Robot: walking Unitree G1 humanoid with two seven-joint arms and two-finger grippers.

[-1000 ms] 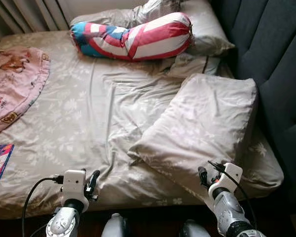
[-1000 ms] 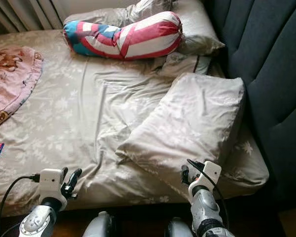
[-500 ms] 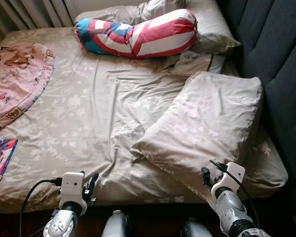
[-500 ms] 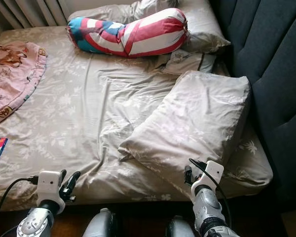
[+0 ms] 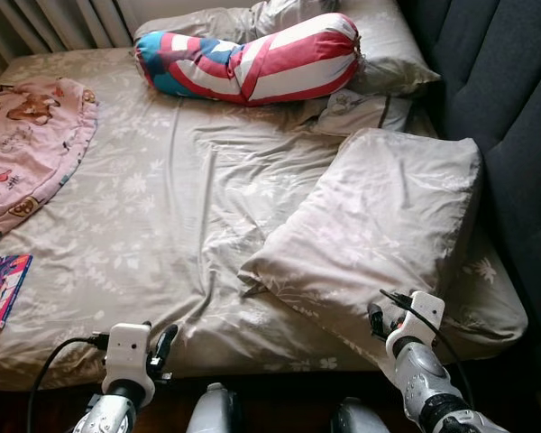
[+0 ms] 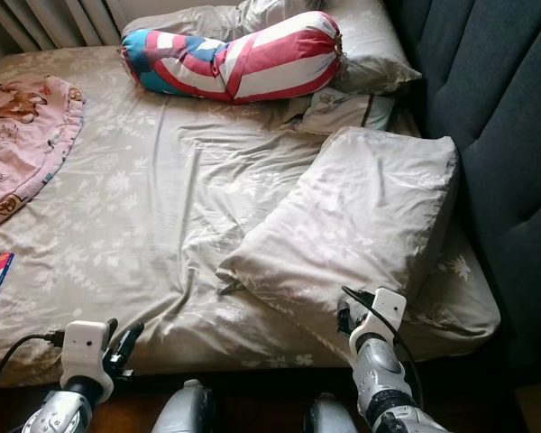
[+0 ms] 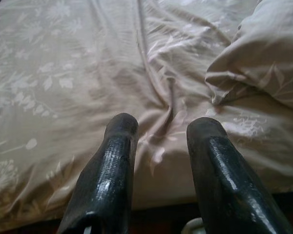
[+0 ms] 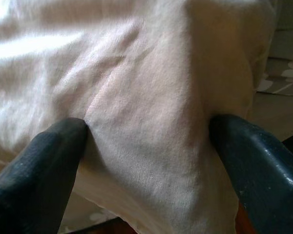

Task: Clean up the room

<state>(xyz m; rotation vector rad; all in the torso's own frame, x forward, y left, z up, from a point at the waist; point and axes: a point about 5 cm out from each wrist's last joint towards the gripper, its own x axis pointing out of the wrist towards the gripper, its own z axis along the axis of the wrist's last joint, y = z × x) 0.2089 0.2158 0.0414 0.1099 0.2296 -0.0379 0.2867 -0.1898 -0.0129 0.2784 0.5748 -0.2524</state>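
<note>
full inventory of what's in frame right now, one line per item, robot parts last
bed sheet: 1, beige floral, rumpled, covers the mattress
large pillow: 1, beige floral, near right side of the bed, beside the headboard
bolster: 1, red, white and blue stripes, far end of the bed
small pillows: at least 2, beige, behind and right of the bolster
blanket: 1, pink with cartoon prints, left edge of the bed
book: 1, colourful cover, near left corner
headboard: 1, dark padded, right side
curtain: pale, far left
left pincer: open, over the sheet's near edge
right pincer: open, fingers either side of a fold of the large pillow
</note>
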